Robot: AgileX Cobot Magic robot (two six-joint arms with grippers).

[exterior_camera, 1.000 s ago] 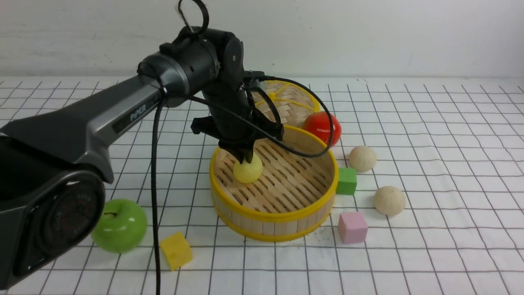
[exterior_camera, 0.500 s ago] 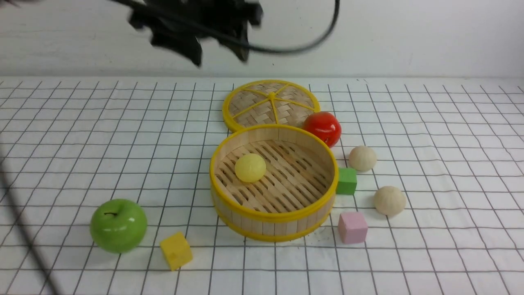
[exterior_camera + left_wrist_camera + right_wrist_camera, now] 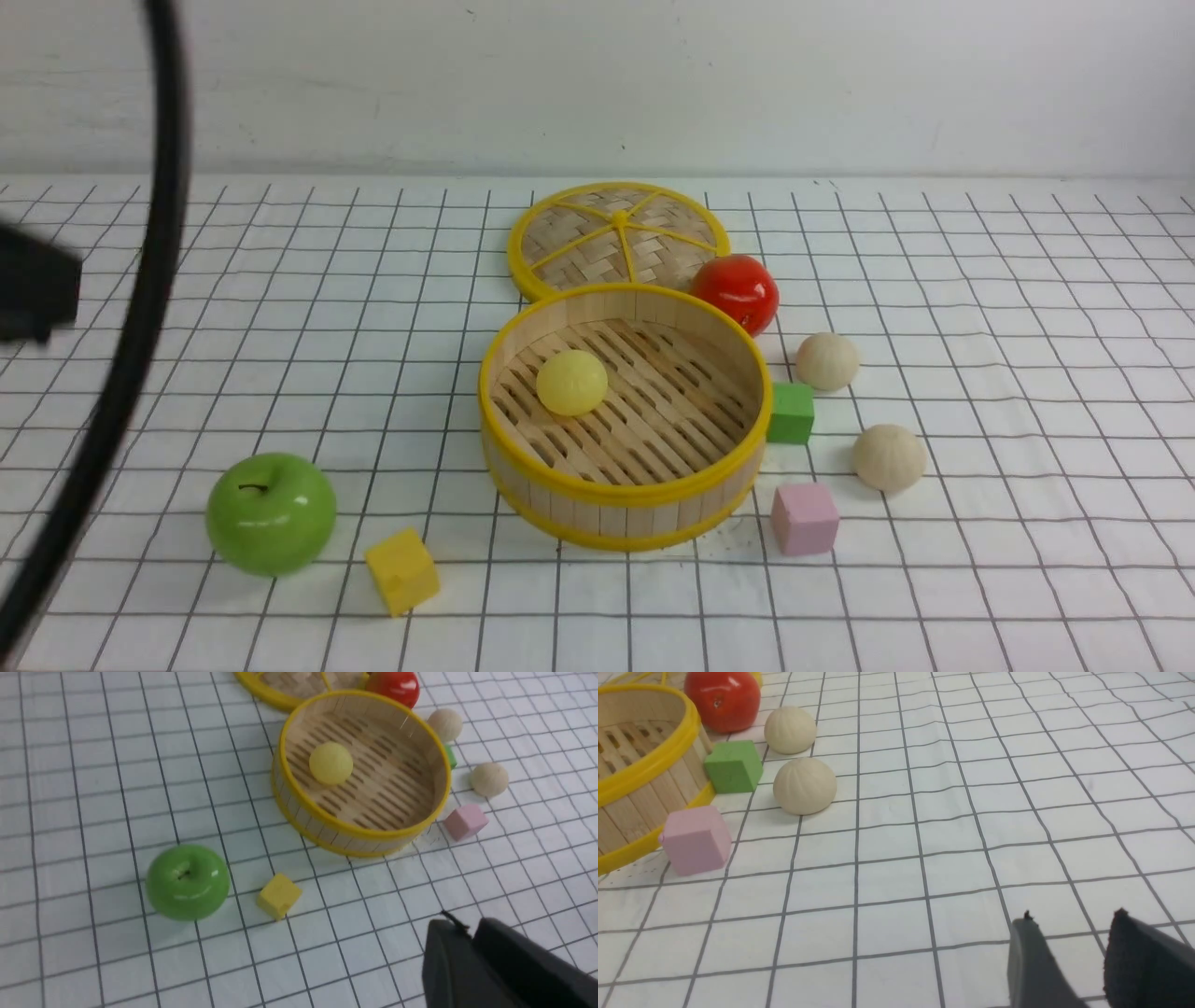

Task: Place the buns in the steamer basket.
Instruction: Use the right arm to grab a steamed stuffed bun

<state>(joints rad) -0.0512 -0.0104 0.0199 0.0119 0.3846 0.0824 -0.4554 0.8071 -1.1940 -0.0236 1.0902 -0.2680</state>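
Front view: steamer basket (image 3: 624, 490) sits upright mid-counter (image 3: 1027, 373) w/ its top uncovered. One yellow bun (image 3: 571, 382) lies inside on the slatted floor, toward the left-rear part and clear of the wall.

The other 2 buns are outside on the counter, to the basket's right. The far cream bun (image 3: 826, 360) is near the red apple (image 3: 738, 291), and the near cream bun (image 3: 888, 456) sits closer to me and a bit further right. They're apart from each other, and neither touches the basket.

The green cube (image 3: 790, 412) is right up against the basket's right wall, between basket and cream buns. The pink cube (image 3: 804, 518) is just beside the basket's front-right. The lid (image 3: 618, 235) lies flat behind the basket, w/ the red apple at its right edge. The green apple (image 3: 271, 512) is well apart at front-left, w/ the yellow cube (image 3: 401, 570) near it.

L gripper (image 3: 467, 926): in the left wrist view I see the fingers closed together w/ nothing between them, up over the counter and well apart from the basket. The front view catches only a black cable (image 3: 140, 327) and a dark bit of arm at the left edge.

R gripper (image 3: 1073, 917): in the right wrist view the fingers stand apart w/ grid cloth showing between. It's empty, low over bare counter and well apart from both cream buns.
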